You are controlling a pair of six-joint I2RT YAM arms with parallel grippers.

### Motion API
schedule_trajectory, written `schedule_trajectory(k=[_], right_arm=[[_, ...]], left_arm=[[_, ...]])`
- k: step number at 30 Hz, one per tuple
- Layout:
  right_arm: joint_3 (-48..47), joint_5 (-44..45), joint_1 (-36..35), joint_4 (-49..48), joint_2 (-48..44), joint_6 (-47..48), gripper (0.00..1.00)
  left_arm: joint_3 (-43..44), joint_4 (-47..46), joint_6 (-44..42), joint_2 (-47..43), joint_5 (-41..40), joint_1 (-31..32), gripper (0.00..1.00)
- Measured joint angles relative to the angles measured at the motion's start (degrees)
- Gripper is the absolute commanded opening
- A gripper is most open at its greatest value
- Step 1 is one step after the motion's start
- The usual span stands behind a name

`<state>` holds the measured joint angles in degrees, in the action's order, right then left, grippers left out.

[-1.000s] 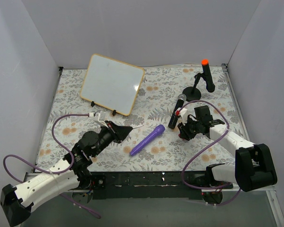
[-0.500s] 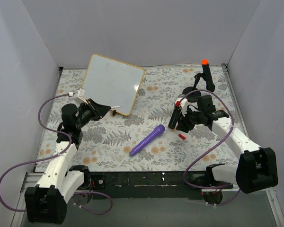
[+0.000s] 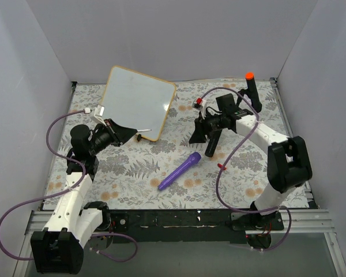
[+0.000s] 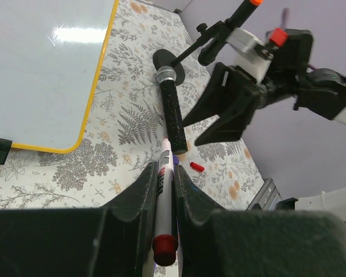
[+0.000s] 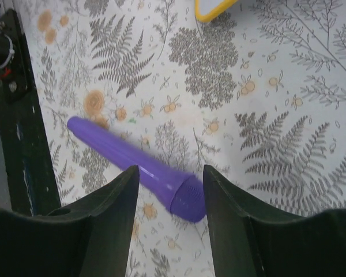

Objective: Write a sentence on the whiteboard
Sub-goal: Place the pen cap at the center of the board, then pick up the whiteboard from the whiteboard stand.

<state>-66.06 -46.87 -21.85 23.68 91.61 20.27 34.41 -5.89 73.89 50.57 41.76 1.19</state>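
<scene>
Floral table (image 3: 132, 173): whiteboard (image 3: 137, 103), purple mic (image 3: 180, 171), black mic (image 4: 172, 109), red cap (image 3: 221, 167).

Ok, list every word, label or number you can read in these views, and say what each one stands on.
No text in any view can be read.
Marker, clamped in the left gripper: a dark printed band on its white barrel, too blurred to read.
Whiteboard: blank, no writing shows on it.
</scene>
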Motion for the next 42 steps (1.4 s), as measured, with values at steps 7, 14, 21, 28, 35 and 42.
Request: schedule_trajectory(k=[7,14,21,28,35,42], right_arm=[[-4.6,-1.3,-2.2,-18.0,13.9,-21.7,0.58],[-2.4,5.7,-5.7,-45.0,17.9,-43.4,0.59],[-5.7,11.3,-8.0,-60.2,28.7,-58.4,0.61],[-9.1,14.1,-9.0,-63.6,33.0,-64.5,0.57],[-13.7,14.6,-10.2,-69.5,37.6,-69.7,0.33],[-14.1,14.2,-10.6,-75.0,40.9,-74.1,0.01]], left_arm=[[0.3,1.2,1.1,-3.5,-1.9,0.0,0.0],[0.4,2.1,1.9,-4.2,-4.5,0.0,0.0],[1.3,4.2,1.5,-3.8,-5.7,0.0,0.0],[2.1,4.7,1.3,-3.7,-6.3,0.0,0.0],[2.1,5.0,1.3,-3.2,-6.4,0.0,0.0],[3.6,6.6,0.9,-3.2,-6.4,0.0,0.0]])
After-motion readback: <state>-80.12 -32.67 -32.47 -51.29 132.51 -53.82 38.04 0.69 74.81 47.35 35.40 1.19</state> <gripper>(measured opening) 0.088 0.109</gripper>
